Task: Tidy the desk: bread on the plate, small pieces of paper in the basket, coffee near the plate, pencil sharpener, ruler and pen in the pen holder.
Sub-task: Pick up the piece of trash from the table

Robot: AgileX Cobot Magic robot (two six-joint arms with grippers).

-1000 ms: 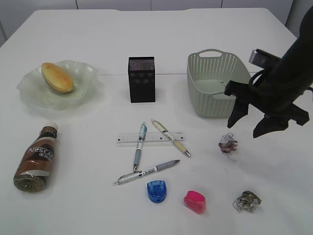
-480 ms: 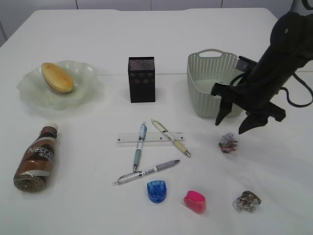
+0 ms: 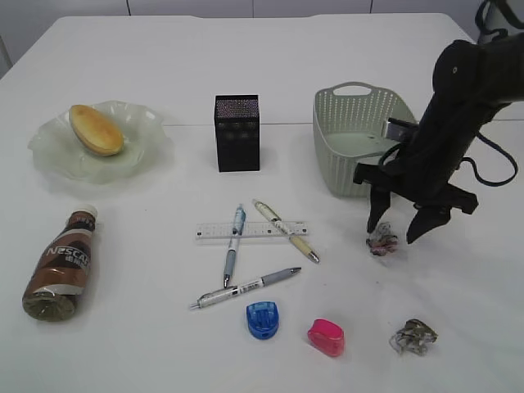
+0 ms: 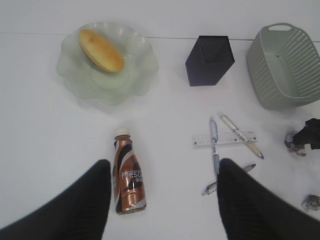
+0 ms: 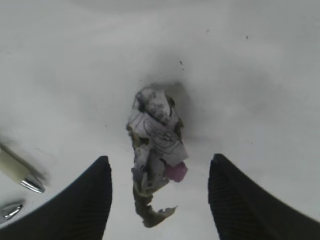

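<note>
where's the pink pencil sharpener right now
In the exterior view the pink pencil sharpener lies on the desk near the front edge, right of centre, just right of the blue sharpener.

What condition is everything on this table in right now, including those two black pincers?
Bread: lying on the plate.
Coffee: on its side, capped.
Pen holder: upright.
Basket: upright; nothing seen inside.
Ruler: flat, two pens crossing it.
Crumpled paper: on the desk, ungripped.
Right pincer: open, straddling that paper.
Left pincer: open, holding nothing.
</note>
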